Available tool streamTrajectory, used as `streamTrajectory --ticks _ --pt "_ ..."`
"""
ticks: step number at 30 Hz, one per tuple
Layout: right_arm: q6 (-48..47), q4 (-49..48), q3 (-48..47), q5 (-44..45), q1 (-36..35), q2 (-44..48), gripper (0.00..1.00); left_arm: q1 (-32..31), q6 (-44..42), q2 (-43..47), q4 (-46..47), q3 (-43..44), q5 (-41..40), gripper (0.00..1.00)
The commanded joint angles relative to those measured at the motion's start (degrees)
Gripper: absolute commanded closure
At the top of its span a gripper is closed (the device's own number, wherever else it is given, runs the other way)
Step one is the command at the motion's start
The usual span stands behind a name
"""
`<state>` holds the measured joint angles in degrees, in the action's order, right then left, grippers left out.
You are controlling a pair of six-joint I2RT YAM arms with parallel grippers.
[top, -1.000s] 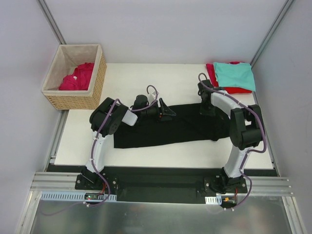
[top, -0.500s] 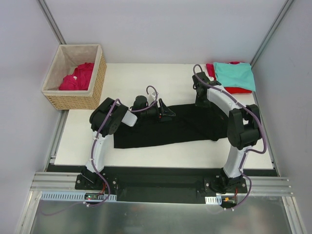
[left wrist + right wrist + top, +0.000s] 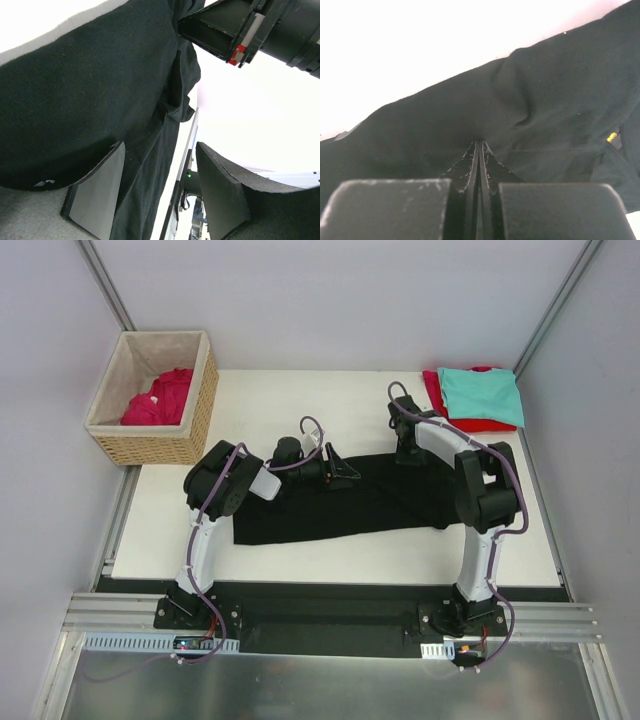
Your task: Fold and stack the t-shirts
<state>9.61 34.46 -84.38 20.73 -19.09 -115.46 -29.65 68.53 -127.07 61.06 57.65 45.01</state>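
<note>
On table [image 3: 290, 405] centre: black shirt [image 3: 330, 510] laid out lengthwise. Fingers of right gripper [image 3: 404, 452] pressed together, pinching the shirt's far edge; cloth puckers at the tips. Jaws of left gripper [image 3: 347, 473] spread, low over same edge.

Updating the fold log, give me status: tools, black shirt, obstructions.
Right tool shut on large black cloth t-shirt, far edge. Left tool open over it. Nothing in the way.

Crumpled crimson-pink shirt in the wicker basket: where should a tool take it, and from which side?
Probably pinch a raised fold of the crumpled crimson-pink cloth shirt, coming straight down from above: the woven wicker basket walls off every sideways approach.
</note>
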Motion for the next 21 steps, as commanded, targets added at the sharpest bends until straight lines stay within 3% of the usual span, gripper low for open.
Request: streamTrajectory --ticks 1,9,21 --pt "1.2 -1.1 2.3 -0.9 -1.4 3.6 1.00 -0.5 -0.7 0.6 1.0 -1.0 1.8 0.41" --pt "2.8 -0.6 8.8 -1.0 -4.7 8.8 0.99 -0.4 -0.5 0.4 0.9 -1.0 1.0 0.41" --pt "5.4 2.6 20.1 -0.4 -10.3 24.0 0.99 -0.4 -0.5 1.0 0.3 -1.2 0.2 0.42"
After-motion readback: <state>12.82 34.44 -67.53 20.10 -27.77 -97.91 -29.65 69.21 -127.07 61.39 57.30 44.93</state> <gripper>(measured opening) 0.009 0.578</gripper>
